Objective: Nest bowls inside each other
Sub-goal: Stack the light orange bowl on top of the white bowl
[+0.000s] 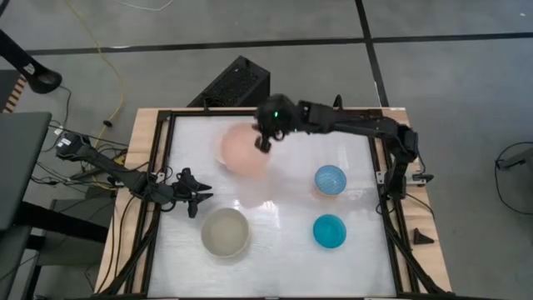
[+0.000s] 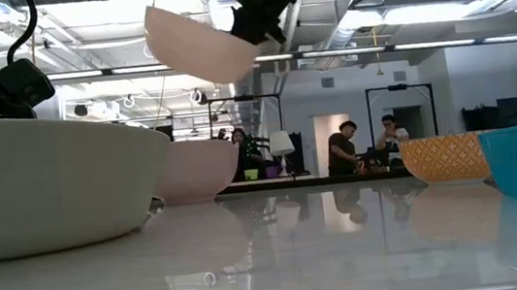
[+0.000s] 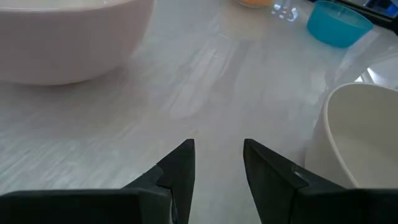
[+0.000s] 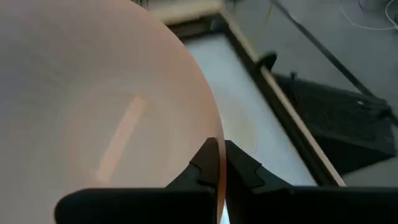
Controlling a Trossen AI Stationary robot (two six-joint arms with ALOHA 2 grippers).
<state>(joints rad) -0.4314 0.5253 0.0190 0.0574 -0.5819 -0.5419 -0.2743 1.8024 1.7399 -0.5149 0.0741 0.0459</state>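
My right gripper (image 1: 265, 142) is shut on a salmon-pink bowl (image 1: 243, 152), which hangs high above the table's far middle and shows tilted in the low view (image 2: 196, 45). Below it a pale pink bowl (image 2: 193, 169) stands on its base, mostly hidden from above. A grey-beige bowl (image 1: 225, 232) stands near the left front. A small bowl, light blue inside (image 1: 330, 179) and orange outside (image 2: 441, 158), and a teal bowl (image 1: 330, 231) stand to the right. My left gripper (image 3: 217, 155) waits open at the left edge (image 1: 196, 200), beside the grey-beige bowl. My right gripper pinches the salmon-pink bowl's rim (image 4: 213, 134), one finger inside the bowl and one outside. The fingers come from the table's right and far side, slanting down. The bowl is lifted clear of the table and hangs tilted from the fingers (image 2: 259, 23).
A black frame (image 1: 379, 167) borders the white table top. A black box (image 1: 233, 83) lies on the floor beyond the far edge. People sit in the room behind the table (image 2: 366, 147). Open table lies between the bowls at the middle front (image 1: 279, 242).
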